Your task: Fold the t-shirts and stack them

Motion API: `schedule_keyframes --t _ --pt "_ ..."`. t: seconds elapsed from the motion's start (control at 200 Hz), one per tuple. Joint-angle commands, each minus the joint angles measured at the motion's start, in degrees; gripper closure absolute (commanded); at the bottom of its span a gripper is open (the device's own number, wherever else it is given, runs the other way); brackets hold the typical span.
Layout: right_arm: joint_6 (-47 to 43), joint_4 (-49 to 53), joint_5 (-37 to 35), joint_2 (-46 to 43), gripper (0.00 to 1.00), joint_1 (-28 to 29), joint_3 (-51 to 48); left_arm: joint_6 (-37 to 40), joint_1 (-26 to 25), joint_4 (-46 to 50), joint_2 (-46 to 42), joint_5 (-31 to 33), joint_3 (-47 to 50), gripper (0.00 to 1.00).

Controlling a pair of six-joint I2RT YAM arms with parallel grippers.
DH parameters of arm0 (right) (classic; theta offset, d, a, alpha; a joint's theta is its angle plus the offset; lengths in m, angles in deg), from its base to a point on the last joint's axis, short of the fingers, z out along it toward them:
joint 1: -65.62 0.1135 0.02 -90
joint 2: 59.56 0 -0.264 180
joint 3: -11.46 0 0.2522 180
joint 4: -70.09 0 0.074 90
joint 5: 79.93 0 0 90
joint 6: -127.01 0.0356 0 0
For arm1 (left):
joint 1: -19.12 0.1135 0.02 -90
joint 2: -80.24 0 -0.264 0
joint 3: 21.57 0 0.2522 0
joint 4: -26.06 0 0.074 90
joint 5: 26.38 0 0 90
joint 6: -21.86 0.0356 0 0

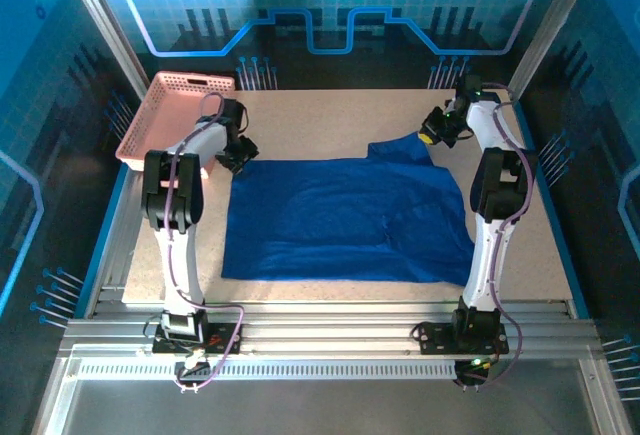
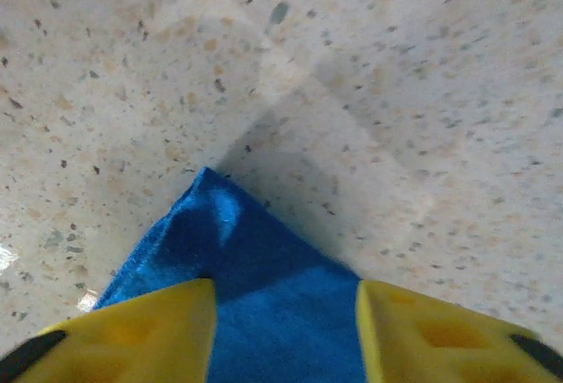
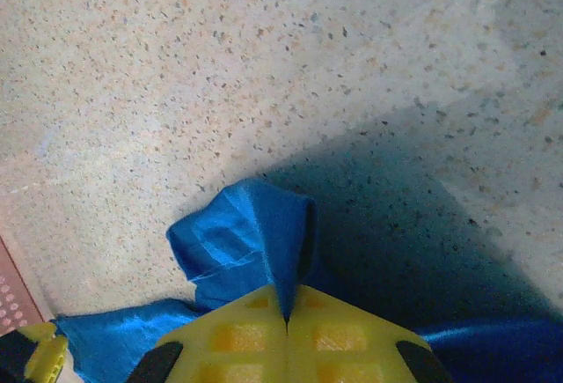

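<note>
A royal-blue t-shirt (image 1: 340, 220) lies spread across the middle of the table, plain side up, with no print showing. My left gripper (image 1: 235, 155) is at its far left corner. In the left wrist view the yellow fingers (image 2: 132, 335) stand apart, with the pointed cloth corner (image 2: 255, 260) lying flat between them on the table. My right gripper (image 1: 435, 130) is at the shirt's far right corner, which is lifted off the table. In the right wrist view that gripper (image 3: 286, 313) is shut, pinching a bunched fold of blue cloth (image 3: 237, 233).
A pink lattice basket (image 1: 170, 105) sits at the far left corner of the speckled table (image 1: 330, 115), just behind the left arm; its edge (image 3: 9, 299) shows in the right wrist view. Metal frame rails run along the near edge.
</note>
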Motion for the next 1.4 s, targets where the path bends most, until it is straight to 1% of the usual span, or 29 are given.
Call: schedule_keyframes --t 0.0,0.095,0.22,0.325,0.405,0.44,0.625,0.785,0.975,1.191,1.396 --pt "-1.3 3.2 0.5 2.8 1.00 -0.6 3.4 1.2 0.4 3.2 1.9 -0.6 -0.7 0.70" --pt "-1.8 5.3 -1.0 3.6 1.00 -1.0 4.6 1.5 0.4 2.5 1.7 -1.5 0.6 0.85" --pt "-2.0 6.0 -2.8 4.2 0.97 -1.5 3.7 2.1 0.4 1.4 0.6 -2.6 2.0 1.00" --pt "-1.8 3.8 -3.4 4.2 0.94 -2.0 2.1 2.5 0.3 -0.4 -1.3 -3.8 3.7 1.00" --pt "-1.5 1.9 -3.5 4.1 0.89 -2.1 1.7 2.8 0.0 -1.6 -2.4 -4.8 4.8 1.00" --pt "-1.4 1.3 -3.4 4.1 0.88 -2.1 1.9 2.9 -0.2 -1.9 -2.8 -5.1 5.1 1.00" --pt "-1.8 1.6 -3.7 5.4 0.78 -2.2 4.7 3.6 -1.0 -3.1 -3.6 -6.4 6.2 1.00" --pt "-2.2 2.4 -4.7 6.4 0.77 -2.3 5.6 3.8 -1.5 -3.8 -3.7 -7.2 6.6 1.00" --pt "-2.7 3.1 -6.4 7.1 0.70 -2.8 5.9 3.5 -2.1 -4.4 -4.1 -7.6 6.9 1.00" --pt "-2.5 3.4 -6.9 9.6 0.68 -3.2 8.6 3.2 -2.5 -4.7 -4.4 -7.6 7.4 1.00" --pt "-1.5 3.6 -6.5 12.0 0.68 -3.1 11.2 3.2 -2.6 -4.9 -4.7 -7.5 7.8 1.00"
